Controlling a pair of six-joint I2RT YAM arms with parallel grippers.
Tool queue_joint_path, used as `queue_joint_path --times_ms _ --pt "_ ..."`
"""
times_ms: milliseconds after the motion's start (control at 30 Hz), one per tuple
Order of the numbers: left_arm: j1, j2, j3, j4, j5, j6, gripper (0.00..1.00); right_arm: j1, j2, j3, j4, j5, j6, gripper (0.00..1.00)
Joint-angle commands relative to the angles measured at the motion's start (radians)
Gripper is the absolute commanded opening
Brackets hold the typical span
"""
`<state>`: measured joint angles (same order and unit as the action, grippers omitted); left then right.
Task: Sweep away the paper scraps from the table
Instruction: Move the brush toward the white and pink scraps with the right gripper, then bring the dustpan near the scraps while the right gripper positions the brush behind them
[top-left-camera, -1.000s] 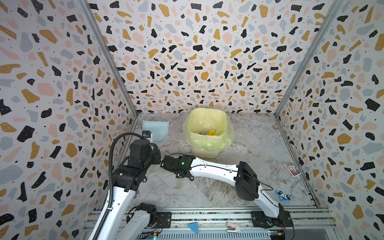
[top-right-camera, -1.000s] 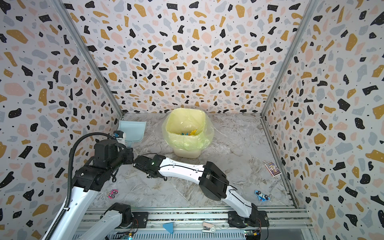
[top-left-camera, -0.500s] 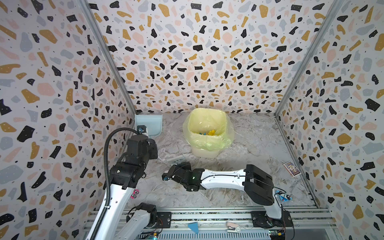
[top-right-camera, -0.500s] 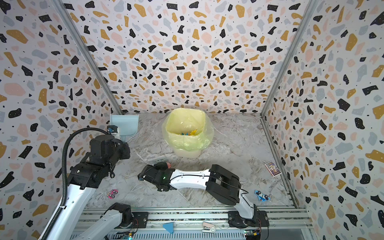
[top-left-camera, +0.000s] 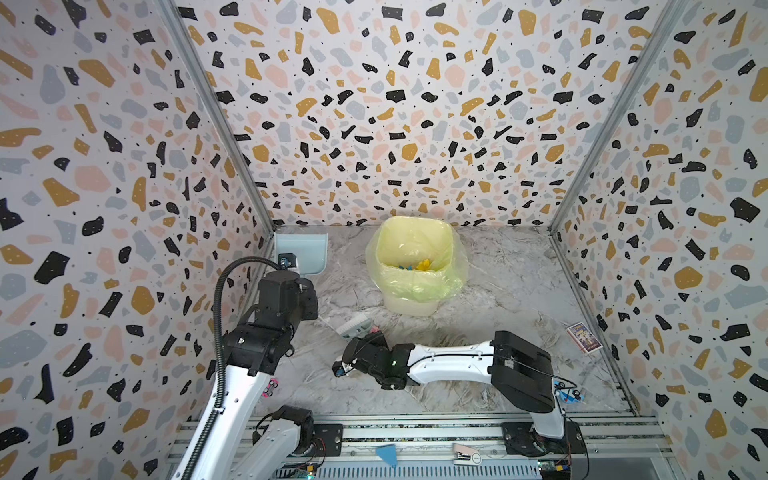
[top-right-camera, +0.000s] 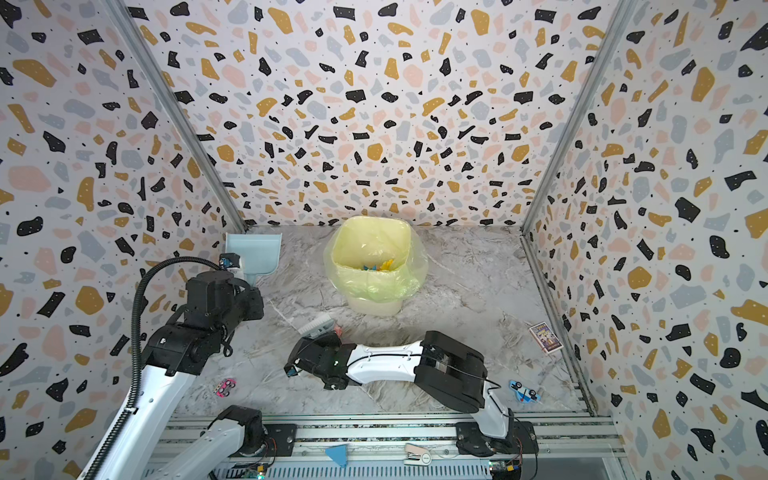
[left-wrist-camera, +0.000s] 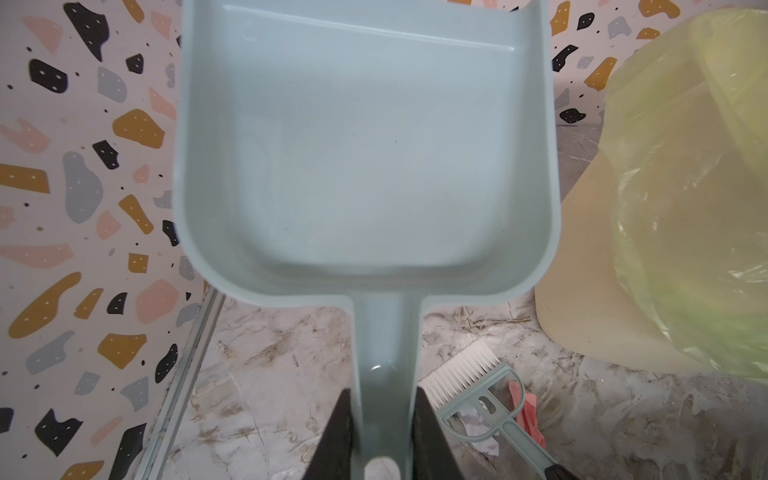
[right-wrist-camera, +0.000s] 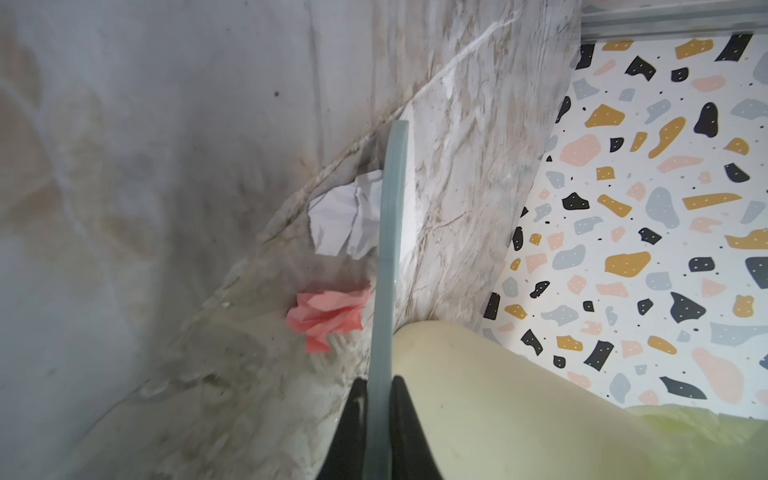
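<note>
My left gripper (left-wrist-camera: 384, 399) is shut on the handle of a pale blue dustpan (left-wrist-camera: 365, 158), held up with nothing in it near the back left corner (top-left-camera: 305, 253). My right gripper (right-wrist-camera: 378, 384) is shut on the handle of a pale blue brush (right-wrist-camera: 388, 249). The brush's white bristles (top-left-camera: 353, 324) rest on the marble table (top-left-camera: 498, 299) at mid-left. Two paper scraps lie right beside the brush: a pink one (right-wrist-camera: 328, 316) and a white one (right-wrist-camera: 345, 216). Blue and yellow scraps (top-left-camera: 422, 264) lie inside the bin.
A cream bin lined with a yellow bag (top-left-camera: 411, 299) stands at the back middle. A small card box (top-left-camera: 584, 337) lies by the right wall. A blue toy car (top-right-camera: 524, 390) sits front right, a pink one (top-right-camera: 224, 387) front left. Speckled walls close three sides.
My left arm still holds the dustpan up in the left corner. My right arm has drawn back toward the front and lowered the brush to the table beside the scraps.
</note>
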<state>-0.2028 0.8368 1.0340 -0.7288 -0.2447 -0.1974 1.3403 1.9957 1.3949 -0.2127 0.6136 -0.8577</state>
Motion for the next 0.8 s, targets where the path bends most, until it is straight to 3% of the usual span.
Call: queue_joint_path --times_ms 0,367,500,567,767 --pt "0.006 -0.01 -0.015 0.051 0.046 -0.01 0.0 0.027 -0.101 -0.016 -0.202 -0.034 0.094 0.0" --pt "0.007 -0.04 -0.083 0.072 0.164 -0.042 0.02 0.143 -0.176 -0.072 -0.589 -0.126 0.391 0.0" --pt "0.006 -0.045 -0.092 0.07 0.196 -0.05 0.03 0.149 -0.205 -0.092 -0.645 -0.064 0.47 0.0" --pt "0.006 -0.045 -0.092 0.067 0.206 -0.052 0.04 0.133 -0.213 -0.035 -0.688 -0.037 0.519 0.0" --pt "0.006 -0.042 -0.092 0.066 0.209 -0.054 0.05 0.108 -0.195 0.279 -0.809 -0.098 0.626 0.0"
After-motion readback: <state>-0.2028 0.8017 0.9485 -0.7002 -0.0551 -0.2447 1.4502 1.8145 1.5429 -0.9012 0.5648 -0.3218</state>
